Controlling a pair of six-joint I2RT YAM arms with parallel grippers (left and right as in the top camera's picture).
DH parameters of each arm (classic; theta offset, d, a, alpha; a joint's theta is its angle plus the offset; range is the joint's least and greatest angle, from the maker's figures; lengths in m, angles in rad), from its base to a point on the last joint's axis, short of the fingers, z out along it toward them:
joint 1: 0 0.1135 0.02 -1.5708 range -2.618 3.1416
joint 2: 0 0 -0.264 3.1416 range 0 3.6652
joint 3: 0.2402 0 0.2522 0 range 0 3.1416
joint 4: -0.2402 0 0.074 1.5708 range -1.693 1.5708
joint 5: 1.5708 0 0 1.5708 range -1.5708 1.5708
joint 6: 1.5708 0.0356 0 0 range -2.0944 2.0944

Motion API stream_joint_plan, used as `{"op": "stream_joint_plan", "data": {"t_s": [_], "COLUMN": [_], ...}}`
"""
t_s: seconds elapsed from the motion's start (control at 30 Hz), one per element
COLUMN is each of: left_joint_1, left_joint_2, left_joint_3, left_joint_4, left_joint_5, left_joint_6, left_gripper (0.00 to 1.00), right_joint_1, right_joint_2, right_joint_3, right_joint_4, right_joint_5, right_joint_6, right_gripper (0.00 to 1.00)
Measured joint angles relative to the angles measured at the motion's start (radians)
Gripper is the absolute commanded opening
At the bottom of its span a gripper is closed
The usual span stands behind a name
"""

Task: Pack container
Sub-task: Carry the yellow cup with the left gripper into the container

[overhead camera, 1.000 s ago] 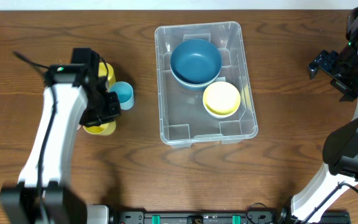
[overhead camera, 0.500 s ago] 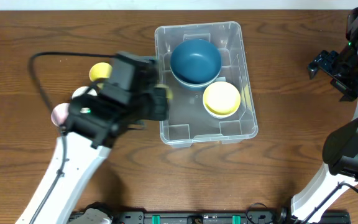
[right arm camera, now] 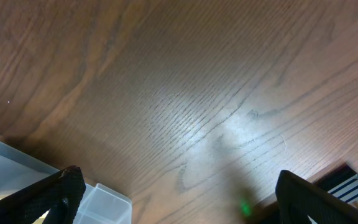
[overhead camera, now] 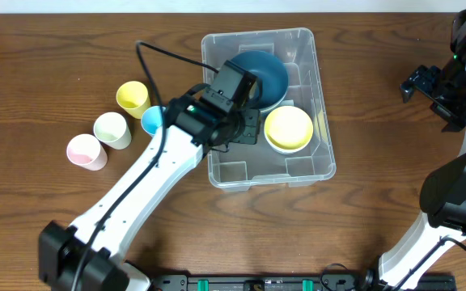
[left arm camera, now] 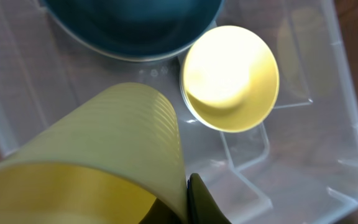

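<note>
The container (overhead camera: 307,50) is set on the table (overhead camera: 379,210), right of centre. Inside it, a large bowl (overhead camera: 272,74) is placed in the far half, and a small bowl (overhead camera: 289,128) just in front of it, toward the right wall. Four cups are stood on the table left of the container: the far cup (overhead camera: 132,97), the nearest cup (overhead camera: 150,120) just beside the container, the middle cup (overhead camera: 111,129) further left, and the outer cup (overhead camera: 85,151) leftmost and closest to the front. A fifth cup (left arm camera: 104,149) is held by the left gripper (overhead camera: 247,128) above the container's floor, left of the small bowl. The right gripper (overhead camera: 421,83) is held well to the right of the container.
</note>
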Motion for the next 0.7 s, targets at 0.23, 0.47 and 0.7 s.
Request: {"op": "stream_joint_plan", "data": {"t_s": [0.23,0.47,0.7], "left_joint_1": [0.000,0.000,0.000], "left_joint_2": [0.082,0.127,0.166], "left_joint_3": [0.000,0.000,0.000], "left_joint_4": [0.049,0.048,0.048], "left_joint_5": [-0.003,-0.011,-0.029], "left_joint_6": [0.019,0.019,0.019], "left_gripper": [0.06,0.06,0.06], "right_joint_1": [0.000,0.000,0.000], "right_joint_2": [0.000,0.000,0.000], "right_joint_3": [0.000,0.000,0.000], "right_joint_4": [0.000,0.000,0.000], "right_joint_5": [0.000,0.000,0.000], "right_joint_6": [0.000,0.000,0.000], "right_gripper": [0.99,0.99,0.99]}}
